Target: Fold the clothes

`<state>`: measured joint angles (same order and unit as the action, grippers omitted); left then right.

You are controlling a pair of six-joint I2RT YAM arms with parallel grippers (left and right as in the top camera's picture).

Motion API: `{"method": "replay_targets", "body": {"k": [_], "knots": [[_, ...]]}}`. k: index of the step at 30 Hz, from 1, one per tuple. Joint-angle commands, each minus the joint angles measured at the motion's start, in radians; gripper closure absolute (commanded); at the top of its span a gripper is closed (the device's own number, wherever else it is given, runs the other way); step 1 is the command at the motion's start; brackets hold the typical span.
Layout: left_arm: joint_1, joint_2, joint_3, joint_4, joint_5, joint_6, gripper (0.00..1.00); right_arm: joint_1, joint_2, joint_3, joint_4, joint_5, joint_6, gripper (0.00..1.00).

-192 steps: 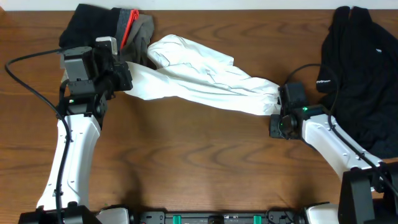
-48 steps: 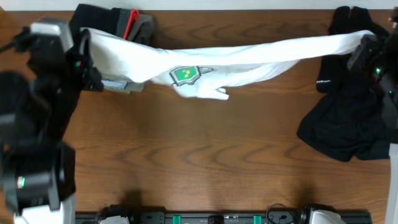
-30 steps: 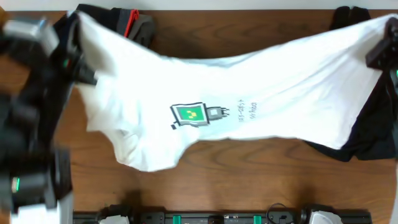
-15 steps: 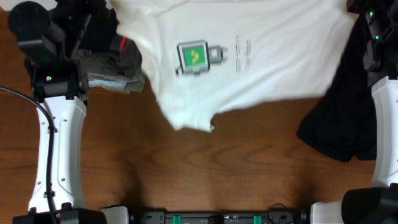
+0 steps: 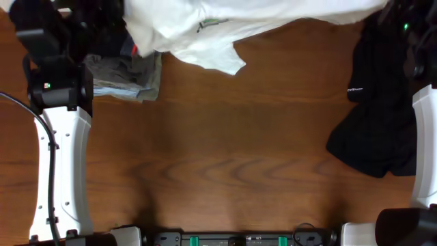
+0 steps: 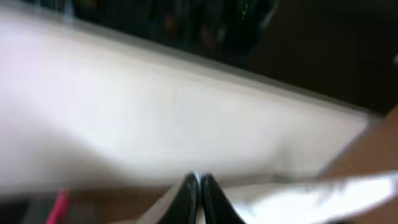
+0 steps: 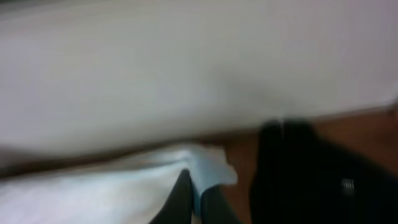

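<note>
The left gripper (image 6: 199, 185) is pinched shut on the large white soft T-shirt (image 5: 273, 10), and the right gripper (image 7: 193, 186) clamps its other end. The shirt stretches between the 2 at 12 o'clock over the brown wooden table (image 5: 232, 157), 1 corner drooping beside the folded grey garment (image 5: 126, 75) at 10 o'clock.

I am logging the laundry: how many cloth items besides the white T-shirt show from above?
At least 3: a grey folded garment and a dark one with a red edge at far left, a black garment at the right edge. The white T-shirt may hide more at the left.
</note>
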<state>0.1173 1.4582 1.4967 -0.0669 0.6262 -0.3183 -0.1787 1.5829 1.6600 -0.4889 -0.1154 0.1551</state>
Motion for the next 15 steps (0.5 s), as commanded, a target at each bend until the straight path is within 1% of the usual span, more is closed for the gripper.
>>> {"method": "replay_targets", "body": {"k": [1,3,5,7,11,15], "knots": [[0.003,-0.008,0.014,-0.154,0.018,0.151,0.94,-0.013,-0.005,0.017,-0.101,0.006,-0.015,0.99],[0.003,-0.005,0.014,-0.305,0.016,0.227,0.94,-0.013,0.0,0.016,-0.185,0.005,-0.015,0.99],[0.003,-0.005,0.014,-0.439,-0.003,0.275,0.94,-0.013,0.005,0.011,-0.264,0.005,-0.015,0.99],[0.003,-0.005,0.014,-0.577,-0.079,0.306,0.94,-0.013,0.009,0.006,-0.356,-0.004,-0.015,0.99],[0.003,-0.005,0.013,-0.773,-0.241,0.322,0.94,-0.013,0.009,-0.021,-0.51,-0.035,-0.015,0.99],[0.003,-0.005,0.013,-0.912,-0.3,0.322,0.94,-0.013,0.009,-0.054,-0.653,-0.055,-0.015,0.99]]}}
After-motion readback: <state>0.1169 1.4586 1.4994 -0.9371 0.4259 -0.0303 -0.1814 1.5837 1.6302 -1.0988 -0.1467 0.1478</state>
